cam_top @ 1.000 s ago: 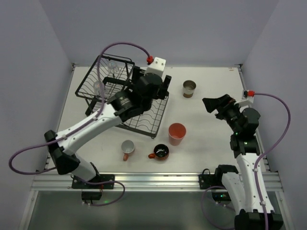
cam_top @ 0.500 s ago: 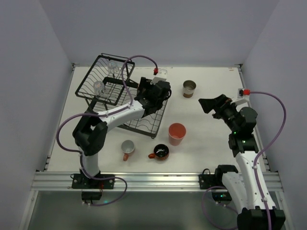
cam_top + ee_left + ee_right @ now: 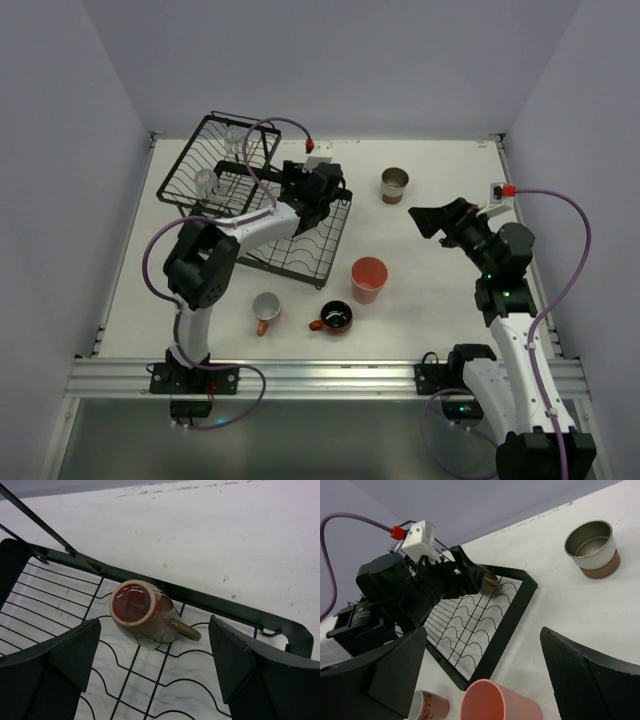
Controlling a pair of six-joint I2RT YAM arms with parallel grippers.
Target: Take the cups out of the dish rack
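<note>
My left gripper (image 3: 155, 647) is spread wide and holds nothing. One finger sits on each side of a small brown cup (image 3: 142, 611), close to it, with no contact that I can see. The cup lies tipped on its side on the wire grid of the rack (image 3: 226, 606), just inside the corner of the flat tray. Its base faces my wrist camera and its handle points to the right. From above, this gripper (image 3: 318, 190) hangs over the far right corner of the rack (image 3: 300, 258). Two clear glasses (image 3: 234, 140) stand in the tilted basket part at the back left.

My right gripper (image 3: 435, 217) is also wide open and empty, held in the air above the table (image 3: 440, 290), well apart from the rack. On the table are a cream-and-brown cup (image 3: 395, 184) at the back, a pink tumbler (image 3: 368, 279) just beside the rack's near corner, and a red mug (image 3: 335, 318) and a pink mug (image 3: 266, 309) nearer my bases.
</note>
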